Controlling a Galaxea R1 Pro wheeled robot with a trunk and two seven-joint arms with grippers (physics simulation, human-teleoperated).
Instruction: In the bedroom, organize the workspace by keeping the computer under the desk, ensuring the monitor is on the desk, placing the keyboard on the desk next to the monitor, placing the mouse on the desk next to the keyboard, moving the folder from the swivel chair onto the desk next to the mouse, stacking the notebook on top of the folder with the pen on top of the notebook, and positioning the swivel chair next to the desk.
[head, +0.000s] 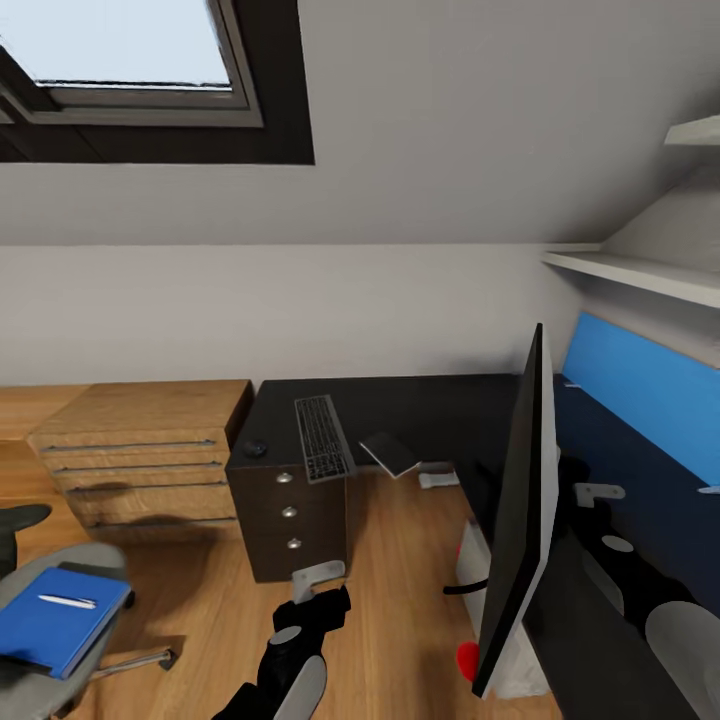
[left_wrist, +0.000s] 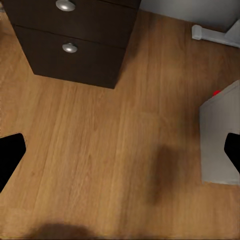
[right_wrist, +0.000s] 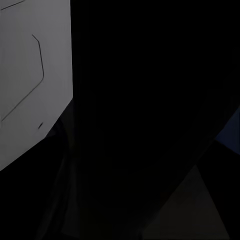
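Our left end effector (left_wrist: 120, 160) is released, hovering over floor. Right one: we can't tell. Folder (head: 55, 620) with pen (head: 67, 601) at 8 o'clock on swivel chair (head: 40, 690), awaiting transfer to worktop (head: 420, 400).

No text, label, brand, number or sign can be read in any view. The keyboard (head: 323, 438) on the bench (head: 420, 400) shows only dark keys, too small for their legends to be made out. The folder (head: 58, 618) has a plain blue cover, and the pen (head: 66, 601) on it carries no readable marking. The monitor (head: 522, 510) stands edge-on, with only a red dot (head: 467, 660) near its lower corner. The pale panel (right_wrist: 30, 75) in the right wrist view bears thin dark lines, not letters.
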